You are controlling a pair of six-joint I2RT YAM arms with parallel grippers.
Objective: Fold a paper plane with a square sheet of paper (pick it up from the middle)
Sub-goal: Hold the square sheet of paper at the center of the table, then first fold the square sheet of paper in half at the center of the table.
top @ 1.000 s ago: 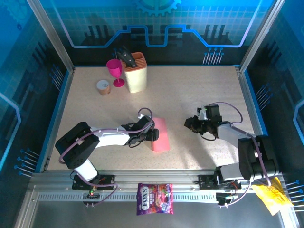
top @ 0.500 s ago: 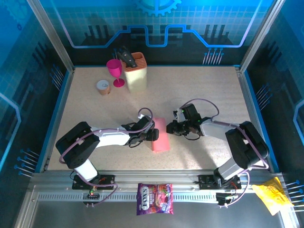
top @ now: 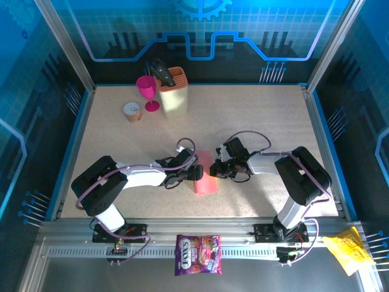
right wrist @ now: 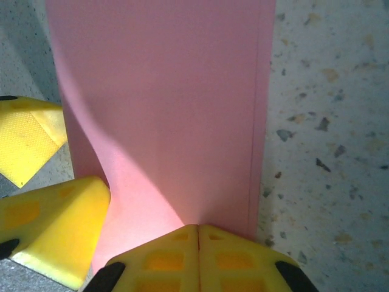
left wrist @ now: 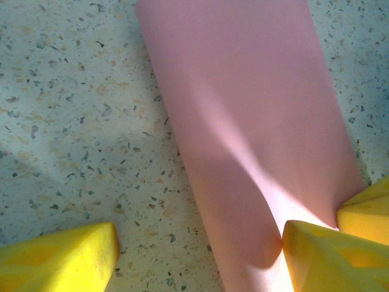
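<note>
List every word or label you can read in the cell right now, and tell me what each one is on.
"FOX'S": on the purple candy bag.
Smaller print on that same bag: too small to read.
Pink paper sheet: no print visible.
Yellow wrapper: no readable text.

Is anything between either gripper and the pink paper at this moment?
Nothing visible stands between them. The left gripper is open, with one finger on the pink paper and the other on the table. The right gripper is shut, its tips resting on the paper close beside the left gripper's finger.
</note>
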